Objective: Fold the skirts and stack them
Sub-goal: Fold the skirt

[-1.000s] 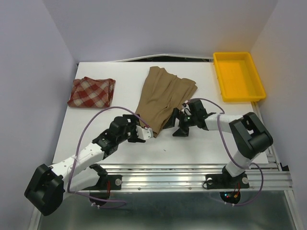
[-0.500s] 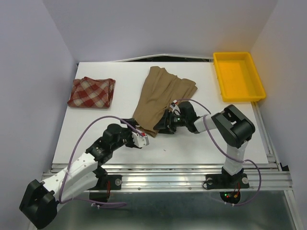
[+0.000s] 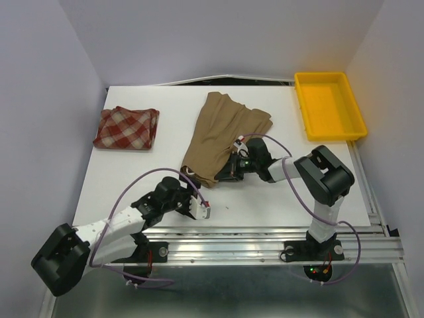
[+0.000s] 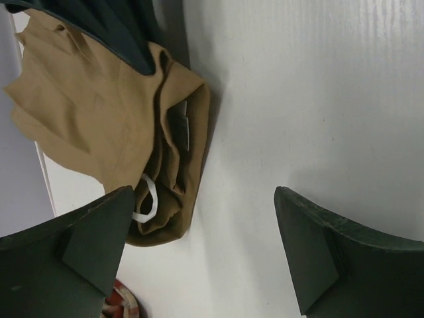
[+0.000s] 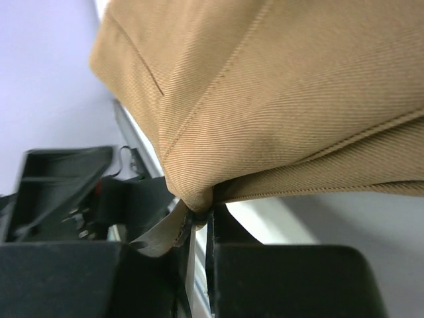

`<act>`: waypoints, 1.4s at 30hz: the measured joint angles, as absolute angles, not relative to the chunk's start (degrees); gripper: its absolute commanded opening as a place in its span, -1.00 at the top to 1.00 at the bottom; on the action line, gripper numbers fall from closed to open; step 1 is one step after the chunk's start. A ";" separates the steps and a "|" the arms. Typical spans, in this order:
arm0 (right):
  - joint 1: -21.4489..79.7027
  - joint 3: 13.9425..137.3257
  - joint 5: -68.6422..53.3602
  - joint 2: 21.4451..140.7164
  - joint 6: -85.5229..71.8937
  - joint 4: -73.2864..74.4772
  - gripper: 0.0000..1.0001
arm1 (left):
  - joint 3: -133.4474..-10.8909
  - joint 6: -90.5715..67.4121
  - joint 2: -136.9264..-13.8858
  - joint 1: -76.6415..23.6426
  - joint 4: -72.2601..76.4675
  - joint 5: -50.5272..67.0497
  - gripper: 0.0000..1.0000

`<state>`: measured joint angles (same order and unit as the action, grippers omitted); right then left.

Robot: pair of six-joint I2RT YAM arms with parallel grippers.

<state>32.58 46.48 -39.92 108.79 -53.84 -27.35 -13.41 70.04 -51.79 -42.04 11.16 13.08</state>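
Note:
The tan skirt (image 3: 222,132) lies roughly folded at the middle of the table, with its near end bunched. My right gripper (image 3: 224,174) is shut on the fabric at that near edge; in the right wrist view a fold of the tan skirt (image 5: 285,86) is pinched between the fingers of the right gripper (image 5: 199,213). My left gripper (image 3: 204,211) stands open over bare table, just in front of the skirt and not touching it. The left gripper (image 4: 205,252) has the tan skirt (image 4: 99,112) beyond it. The plaid skirt (image 3: 127,127) lies folded at the back left.
A yellow tray (image 3: 334,136) stands at the back right corner. White walls close in the table on the left, back and right. The metal rail (image 3: 265,238) holding the arm bases runs along the near edge.
My right gripper has slid left to the tan skirt's near edge and shut on the fabric. My left arm has drawn back toward the table's near edge and stayed open.

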 measured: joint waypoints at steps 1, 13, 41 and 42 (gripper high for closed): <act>32.27 46.52 -40.53 108.25 -54.13 -27.35 0.99 | -13.43 70.59 -53.76 -42.09 12.56 12.99 -0.97; 30.98 46.33 -45.98 105.95 -56.66 -27.40 0.99 | -16.64 71.79 -65.45 -42.06 23.31 11.77 -0.97; 28.60 42.15 -55.81 104.77 -60.42 -28.64 0.99 | -18.87 70.96 -76.34 -40.38 31.57 12.01 -0.41; 28.34 42.17 -56.40 104.77 -60.42 -28.71 0.99 | -18.87 70.87 -76.34 -40.38 31.68 12.01 -0.34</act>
